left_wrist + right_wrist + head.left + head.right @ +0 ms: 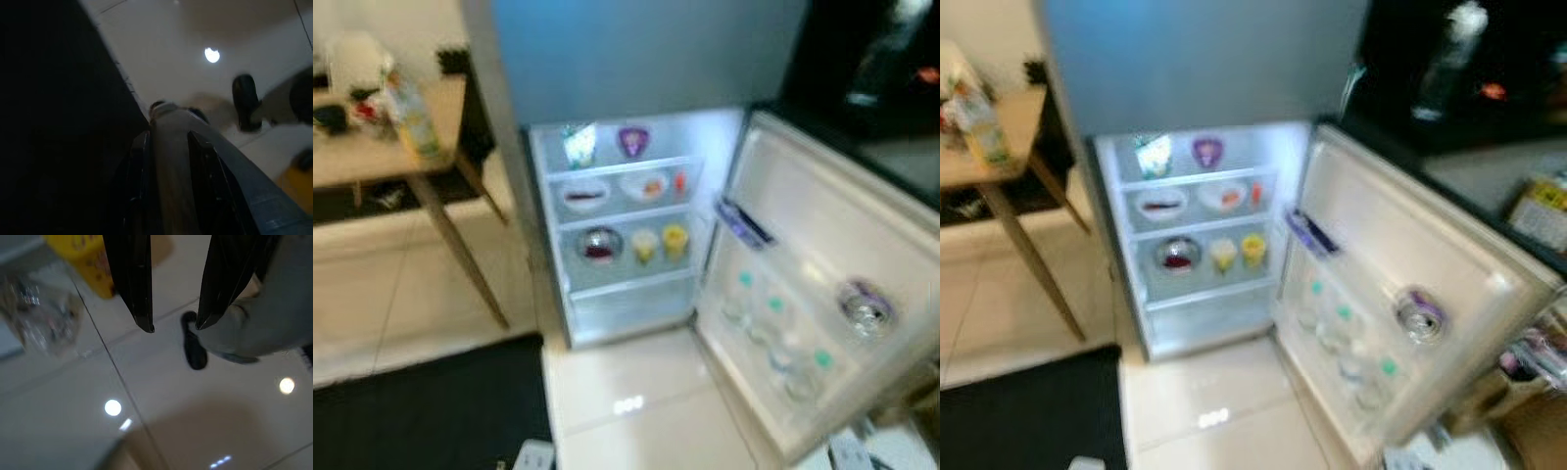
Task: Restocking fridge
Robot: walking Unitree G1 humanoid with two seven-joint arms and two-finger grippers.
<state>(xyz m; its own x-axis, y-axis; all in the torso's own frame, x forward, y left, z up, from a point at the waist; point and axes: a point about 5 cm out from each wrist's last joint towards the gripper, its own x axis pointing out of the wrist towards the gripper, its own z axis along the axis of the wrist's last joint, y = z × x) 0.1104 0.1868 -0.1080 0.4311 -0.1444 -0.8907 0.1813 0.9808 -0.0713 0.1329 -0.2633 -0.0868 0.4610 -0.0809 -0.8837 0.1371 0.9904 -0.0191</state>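
1. The fridge (636, 215) stands open, its door (1400, 294) swung out to the robot's right.
2. A can (1419, 315) lies on its side in the door rack, its top facing outward.
3. The right end effector (173, 325) hangs over the floor (195, 421), fingers apart and empty.
4. The left end effector (168, 147) is open.

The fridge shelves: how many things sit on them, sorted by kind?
Top shelf packs: 2, a green one and a purple one
Bowls: 3, two on the middle shelf, one on the lower shelf
Yellow cups: 2
Small red item: 1
Total: 8
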